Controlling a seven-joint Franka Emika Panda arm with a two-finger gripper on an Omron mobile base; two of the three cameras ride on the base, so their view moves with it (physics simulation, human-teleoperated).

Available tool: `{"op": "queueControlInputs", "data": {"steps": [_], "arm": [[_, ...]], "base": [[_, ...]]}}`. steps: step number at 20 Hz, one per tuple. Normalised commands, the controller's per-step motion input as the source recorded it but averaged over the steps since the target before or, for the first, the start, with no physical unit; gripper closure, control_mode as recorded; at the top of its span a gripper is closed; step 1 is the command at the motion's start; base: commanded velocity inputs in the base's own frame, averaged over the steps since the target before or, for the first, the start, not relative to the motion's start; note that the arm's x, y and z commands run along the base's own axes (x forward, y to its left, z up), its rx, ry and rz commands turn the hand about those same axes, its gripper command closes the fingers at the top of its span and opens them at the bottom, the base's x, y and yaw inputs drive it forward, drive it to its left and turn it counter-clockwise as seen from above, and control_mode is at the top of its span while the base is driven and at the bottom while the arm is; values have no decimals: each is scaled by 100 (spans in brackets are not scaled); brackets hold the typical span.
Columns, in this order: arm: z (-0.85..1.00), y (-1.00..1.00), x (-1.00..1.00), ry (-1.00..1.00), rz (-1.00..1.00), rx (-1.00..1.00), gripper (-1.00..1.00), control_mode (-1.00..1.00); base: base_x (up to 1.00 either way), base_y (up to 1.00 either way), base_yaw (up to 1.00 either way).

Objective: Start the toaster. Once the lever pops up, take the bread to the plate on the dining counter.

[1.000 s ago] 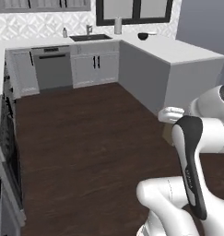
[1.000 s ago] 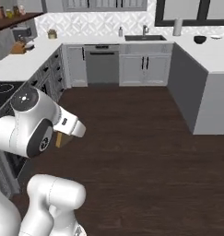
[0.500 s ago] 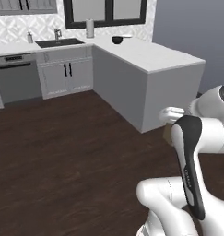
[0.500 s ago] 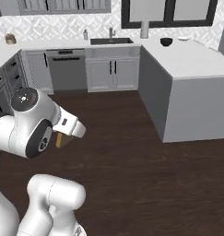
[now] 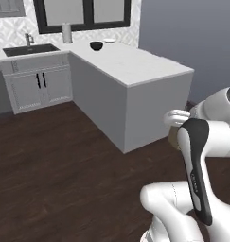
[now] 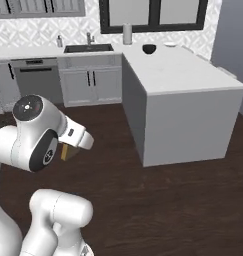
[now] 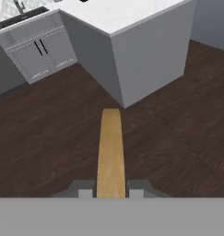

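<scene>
Bread (image 7: 110, 152) sits edge-on, pinched in my gripper (image 7: 110, 192), held above the dark wood floor (image 7: 49, 138). Ahead, the white dining bench (image 6: 185, 70) carries a dark bowl (image 6: 149, 49) and the plate (image 6: 170, 44) at its far end.

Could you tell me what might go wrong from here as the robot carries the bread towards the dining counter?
1. The claw grips the bread edge-on at one end, most of the slice sticking out past the fingertips; a jolt could tilt it or let it slip onto the floor.
2. The plate sits at the far end of the dining counter, next to a dark bowl; reaching it could be a long stretch, and the arm might knock the bowl.
</scene>
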Motion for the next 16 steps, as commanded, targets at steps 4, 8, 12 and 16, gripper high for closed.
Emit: {"op": "queueControlInputs", "data": {"steps": [4, 8, 12, 16], "arm": [[0, 0, 0, 0, 0, 0, 100, 100], [0, 0, 0, 0, 0, 0, 100, 100], [0, 0, 0, 0, 0, 0, 100, 100], [0, 0, 0, 0, 0, 0, 100, 100]], "base": [[100, -99, -12], [100, -100, -8], [100, -100, -3], [100, -100, 0]]}}
